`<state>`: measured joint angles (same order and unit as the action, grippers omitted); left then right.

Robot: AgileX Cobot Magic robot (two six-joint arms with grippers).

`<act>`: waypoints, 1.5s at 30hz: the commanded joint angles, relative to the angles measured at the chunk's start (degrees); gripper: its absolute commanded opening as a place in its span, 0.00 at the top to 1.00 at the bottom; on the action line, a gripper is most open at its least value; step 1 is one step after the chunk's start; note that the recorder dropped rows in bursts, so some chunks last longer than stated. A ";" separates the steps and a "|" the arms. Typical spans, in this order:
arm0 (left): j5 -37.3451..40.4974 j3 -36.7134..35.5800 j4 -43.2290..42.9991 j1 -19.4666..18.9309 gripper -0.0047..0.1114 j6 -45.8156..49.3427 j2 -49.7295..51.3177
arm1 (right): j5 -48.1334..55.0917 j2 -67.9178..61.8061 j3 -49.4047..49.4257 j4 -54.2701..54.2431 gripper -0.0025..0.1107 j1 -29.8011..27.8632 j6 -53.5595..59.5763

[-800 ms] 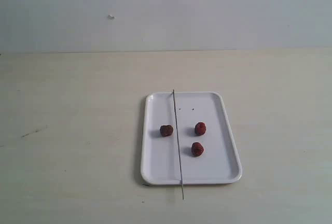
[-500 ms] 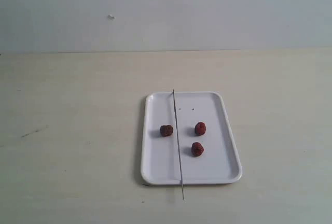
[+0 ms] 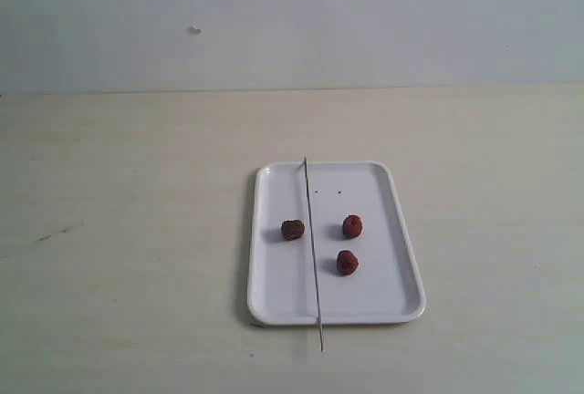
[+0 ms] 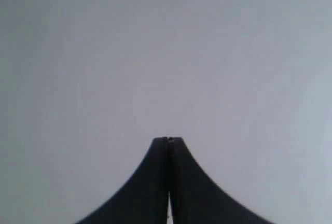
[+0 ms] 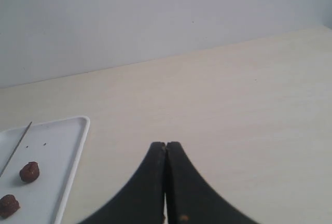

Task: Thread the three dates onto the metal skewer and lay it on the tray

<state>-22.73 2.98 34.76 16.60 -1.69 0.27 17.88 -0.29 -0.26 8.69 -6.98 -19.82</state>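
Observation:
The white tray point(image 3: 401, 257) lies on the table right of centre. Three dates rest on it: one point(image 3: 292, 229) left of the skewer, two point(image 3: 352, 225) point(image 3: 347, 262) right of it. The thin metal skewer point(image 3: 313, 257) lies lengthwise across the tray, its ends overhanging both short rims. No arm shows in the exterior view. My left gripper point(image 4: 167, 140) is shut and empty, facing only a blank grey wall. Shut and empty as well, my right gripper point(image 5: 165, 144) hangs over bare table to the right of the tray point(image 5: 72, 151), with two dates point(image 5: 29, 171) point(image 5: 8, 205) and the skewer's tip point(image 5: 18, 143) in its view.
The pale wooden table point(image 3: 137, 230) runs back to a grey wall point(image 3: 365, 20). A faint dark scuff point(image 3: 55, 232) marks the table at the left. Nothing else stands on the table.

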 commanded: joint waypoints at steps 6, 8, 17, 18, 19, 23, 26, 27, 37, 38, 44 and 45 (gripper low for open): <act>-20.35 11.06 -2.83 -0.12 0.96 -1.96 8.15 | -0.47 0.29 0.26 0.31 0.98 -0.32 0.20; -20.08 15.44 -2.83 -0.12 0.96 -1.96 12.81 | -0.47 0.29 0.26 0.31 0.98 -0.32 0.20; 17.88 38.73 -2.97 -0.12 0.96 4.63 45.79 | -0.47 0.29 0.26 0.31 0.98 -0.32 0.20; 22.15 41.08 -2.97 -0.12 0.96 5.19 50.63 | -0.47 0.29 0.26 0.31 0.98 -0.32 0.20; 24.93 42.76 -2.97 -0.12 0.96 6.09 54.38 | -0.47 0.29 0.26 0.31 0.98 -0.32 0.20; 42.28 53.50 -4.49 0.00 0.96 7.13 78.36 | -0.47 0.29 0.26 0.31 0.98 -0.32 0.20; 57.87 62.34 -4.49 1.13 0.95 8.18 89.82 | -0.47 0.29 0.26 0.31 0.98 -0.32 0.20; 60.18 63.93 -4.65 1.97 0.93 9.85 91.40 | -0.47 0.29 0.26 0.31 0.98 -0.32 0.20; 70.85 73.17 -14.23 18.80 0.28 6.94 93.06 | -0.47 0.29 0.26 0.31 0.98 -0.32 0.08; 70.70 73.17 -14.23 19.84 0.24 6.94 93.06 | -0.47 0.29 0.26 0.31 0.98 -0.32 0.19; 68.82 73.17 -13.55 21.32 0.77 5.81 93.31 | -0.47 0.29 0.26 0.31 0.98 -0.32 0.19; 68.39 73.17 -13.55 21.32 0.93 6.90 93.31 | -0.47 0.29 0.26 0.31 0.98 -0.32 0.19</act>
<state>47.30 75.70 20.96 37.61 4.78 93.60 17.88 -0.29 -0.26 8.69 -6.98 -19.82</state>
